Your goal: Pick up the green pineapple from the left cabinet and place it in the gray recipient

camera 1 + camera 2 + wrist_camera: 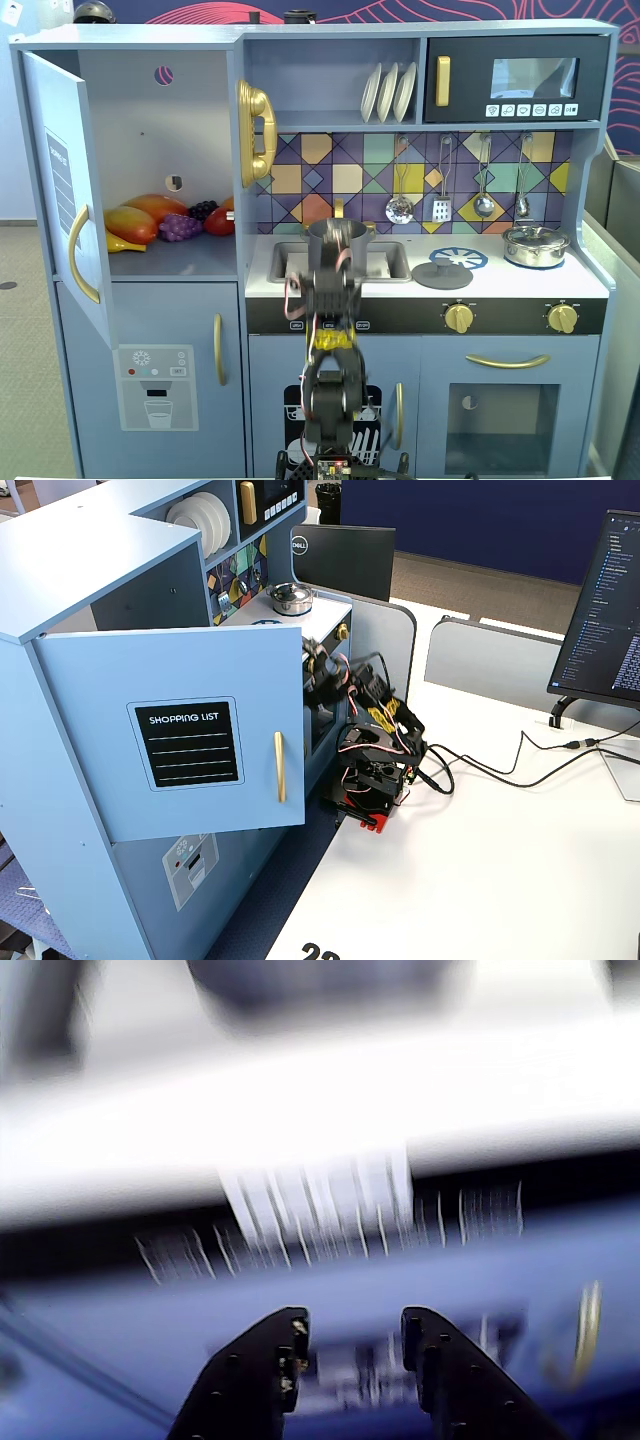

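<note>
The left cabinet (150,120) stands open, its door (62,190) swung out to the left; the door also shows in a fixed view (180,740). On its shelf lie an orange-yellow mango (135,222), purple grapes (180,227) and a red fruit (220,222). I see no green pineapple in any view. The gray recipient (333,236) stands in the sink, partly behind my arm (330,330). The arm is folded in front of the counter (375,735). In the blurred wrist view my gripper (355,1328) is open and empty, facing the kitchen's blue front.
A shiny silver lidded pot (535,245) and a flat gray lid (443,275) sit on the stove top at the right. The black-fronted microwave (520,78) and plates (390,92) are above. Cables (500,765) run across the white table behind the arm.
</note>
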`<state>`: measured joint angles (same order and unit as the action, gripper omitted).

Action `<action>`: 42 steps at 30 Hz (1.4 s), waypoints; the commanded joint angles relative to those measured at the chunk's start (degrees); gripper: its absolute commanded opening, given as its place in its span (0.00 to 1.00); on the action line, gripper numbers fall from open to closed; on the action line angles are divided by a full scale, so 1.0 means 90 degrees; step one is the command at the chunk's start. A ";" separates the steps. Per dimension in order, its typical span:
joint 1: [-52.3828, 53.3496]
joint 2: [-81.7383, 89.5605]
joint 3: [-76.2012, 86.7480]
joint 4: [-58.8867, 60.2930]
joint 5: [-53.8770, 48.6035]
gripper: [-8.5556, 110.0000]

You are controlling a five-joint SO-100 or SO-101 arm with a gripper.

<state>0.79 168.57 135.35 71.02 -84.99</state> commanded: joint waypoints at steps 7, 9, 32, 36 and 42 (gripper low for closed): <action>-0.0059 -0.0313 0.3428 -0.2246 0.0420 0.07; -0.0049 -0.0146 0.3760 -0.2305 0.0371 0.07; 0.0176 0.1504 0.4072 0.1846 -0.0166 0.10; 0.0176 0.1504 0.4072 0.1846 -0.0176 0.11; 0.0166 0.1504 0.4072 0.1846 -0.0176 0.12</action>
<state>2.46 182.46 171.47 77.70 -88.77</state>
